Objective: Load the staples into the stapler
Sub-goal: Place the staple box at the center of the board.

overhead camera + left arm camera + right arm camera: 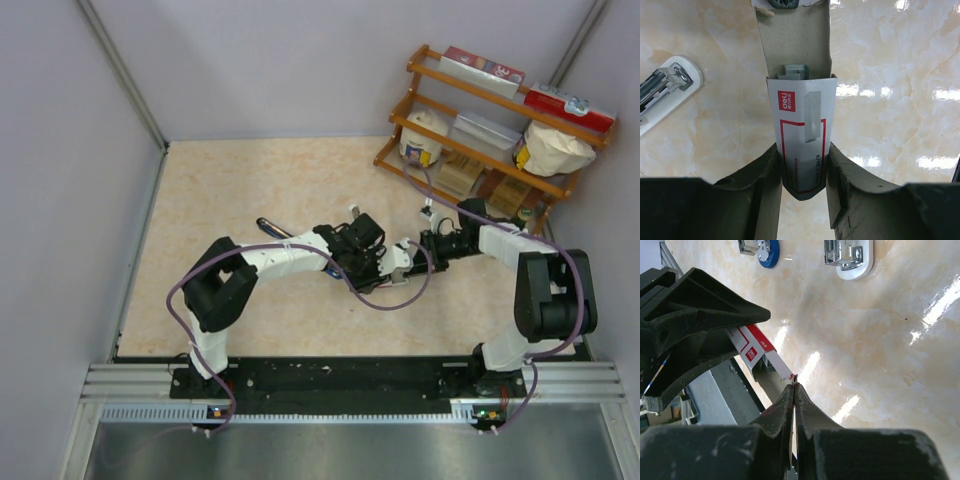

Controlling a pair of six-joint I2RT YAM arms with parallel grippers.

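Left wrist: left gripper [802, 152] clamps staple box [799, 125] — right gripper [794, 387] pinches its tray [792, 40].

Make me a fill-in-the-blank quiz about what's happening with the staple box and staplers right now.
The left jaws hold the red-and-white box, its grey tray slid partly ____.
Silvery staples lie in the ____.
The right jaws are ____ on the tray's end.
The stapler beside the blue stapler is ____.
Missing words: out, tray, shut, white.

One blue stapler [769, 255], one white stapler [852, 269], one staple box [797, 130], apparently.
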